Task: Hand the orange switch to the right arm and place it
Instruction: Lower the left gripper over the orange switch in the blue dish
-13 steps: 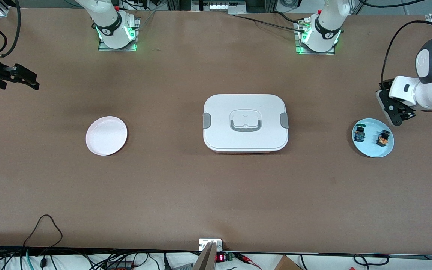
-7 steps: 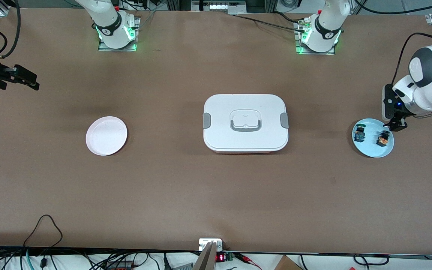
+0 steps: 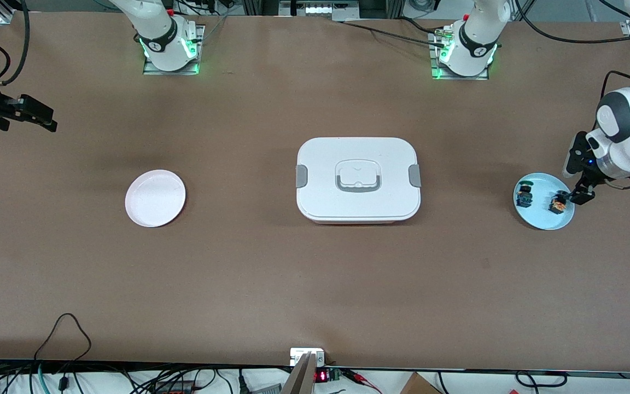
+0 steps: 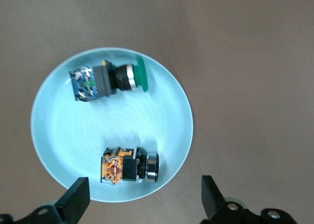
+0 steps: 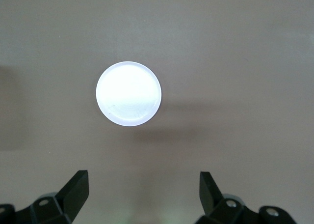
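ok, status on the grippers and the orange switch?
Left gripper open over the light blue plate, above the small orange-bodied push-button switch. Right gripper open, waiting near the table edge. Green-capped blue switch beside it, apart; nothing in the way.

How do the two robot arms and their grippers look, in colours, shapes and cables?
Both arms are white with dark grey joints. The left arm has rounded shells and a black cable looping to its wrist. The left gripper and the right gripper have black, wedge-shaped fingers. The right arm's wrist end looks black, with black cables.
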### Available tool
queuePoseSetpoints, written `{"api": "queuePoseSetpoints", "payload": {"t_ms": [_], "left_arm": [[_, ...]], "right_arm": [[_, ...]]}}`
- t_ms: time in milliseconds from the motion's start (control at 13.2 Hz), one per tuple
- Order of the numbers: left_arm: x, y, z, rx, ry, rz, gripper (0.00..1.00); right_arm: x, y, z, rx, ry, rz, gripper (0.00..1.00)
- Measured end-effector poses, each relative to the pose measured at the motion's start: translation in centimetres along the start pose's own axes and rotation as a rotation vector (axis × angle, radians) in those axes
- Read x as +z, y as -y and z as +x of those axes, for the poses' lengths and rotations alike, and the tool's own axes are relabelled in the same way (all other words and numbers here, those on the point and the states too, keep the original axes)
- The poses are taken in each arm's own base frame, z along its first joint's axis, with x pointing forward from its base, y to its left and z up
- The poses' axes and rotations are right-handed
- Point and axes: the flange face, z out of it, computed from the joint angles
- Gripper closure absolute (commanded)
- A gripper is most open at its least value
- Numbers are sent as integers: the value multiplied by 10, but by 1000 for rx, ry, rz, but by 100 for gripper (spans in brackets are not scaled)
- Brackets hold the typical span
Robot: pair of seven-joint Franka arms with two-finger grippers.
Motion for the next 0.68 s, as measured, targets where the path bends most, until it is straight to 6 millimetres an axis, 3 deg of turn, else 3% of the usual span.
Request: {"api": "queuePoseSetpoints", "payload": {"t_ms": [303,681], "left_arm": [[20,9,-1,127,-7,64,0],[48,13,-16,137,-56,97,0]], "right_arm": [[0,0,0,0,0,0,0],[0,0,0,0,0,0,0]]}}
